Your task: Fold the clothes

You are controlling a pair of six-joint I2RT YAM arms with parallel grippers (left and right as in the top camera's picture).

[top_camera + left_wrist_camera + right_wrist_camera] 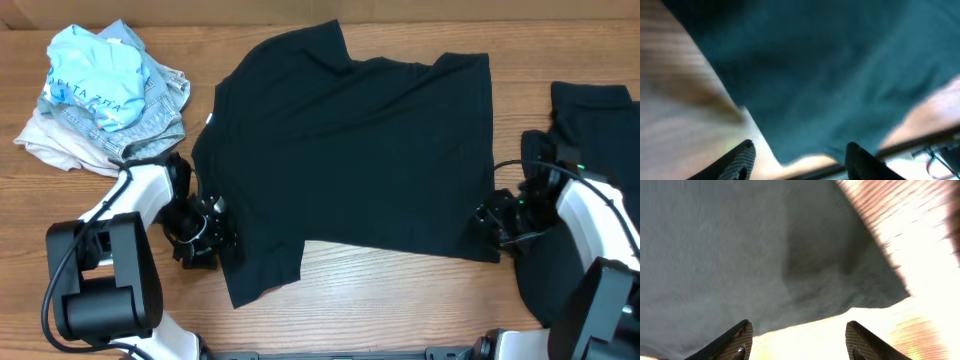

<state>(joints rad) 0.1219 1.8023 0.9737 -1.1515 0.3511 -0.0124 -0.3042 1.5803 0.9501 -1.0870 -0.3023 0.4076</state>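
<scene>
Black T-shirt (350, 150) lies spread flat; left hand (212, 236) at its 8 o'clock, right hand (490, 220) at 4 o'clock, both with fingers apart.

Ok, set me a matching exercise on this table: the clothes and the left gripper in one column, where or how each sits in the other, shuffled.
Things:
1 black T-shirt
2 crumpled pale clothes
3 second black garment
4 left gripper

Places or states:
A at the right edge of the table, partly under the right arm
B open, at the T-shirt's near-left edge
C spread flat in the middle
D heaped in the far-left corner

Pairs: 1-C, 2-D, 3-A, 4-B
</scene>
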